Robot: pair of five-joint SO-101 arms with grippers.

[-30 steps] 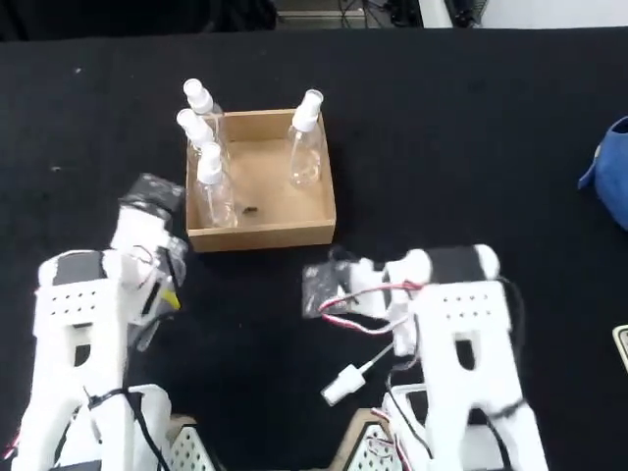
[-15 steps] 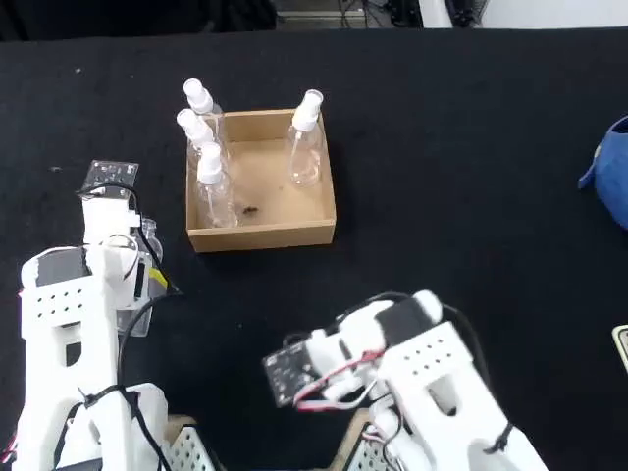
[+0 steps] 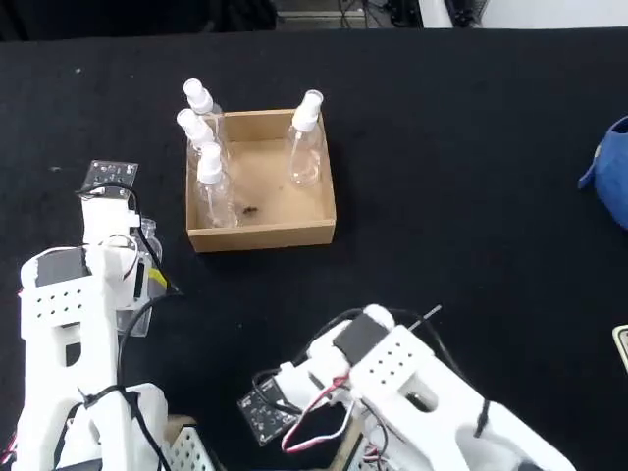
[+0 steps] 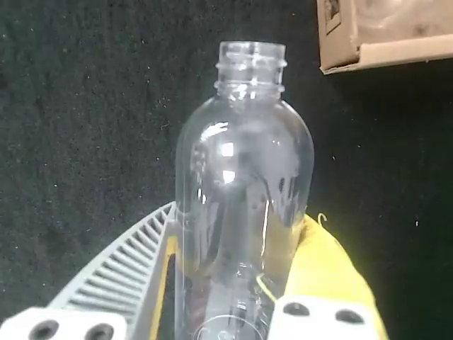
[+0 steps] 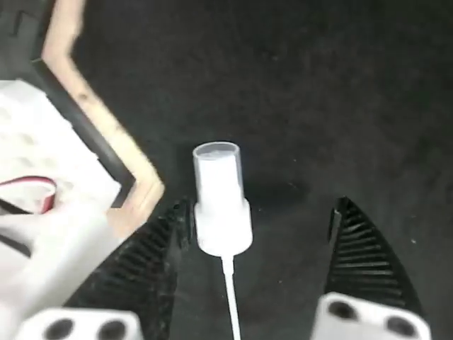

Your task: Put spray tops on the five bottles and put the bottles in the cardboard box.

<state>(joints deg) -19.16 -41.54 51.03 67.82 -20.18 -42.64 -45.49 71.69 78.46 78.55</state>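
One clear bottle [image 4: 244, 177] between left fingers [image 4: 131, 265]

Black cloth table [image 3: 491, 177] takes up nearly the whole high view, matte, with a few pale lint specks. Past its far edge: a dark strip, a tangle of cables [image 3: 363, 12], and a white surface [image 3: 549, 12] toward the far right corner. Blue object [image 3: 610, 182] cut off at table's right edge. Pale flat thing [image 3: 622, 345] nearer, also cut off. Light is even, shadows soft.
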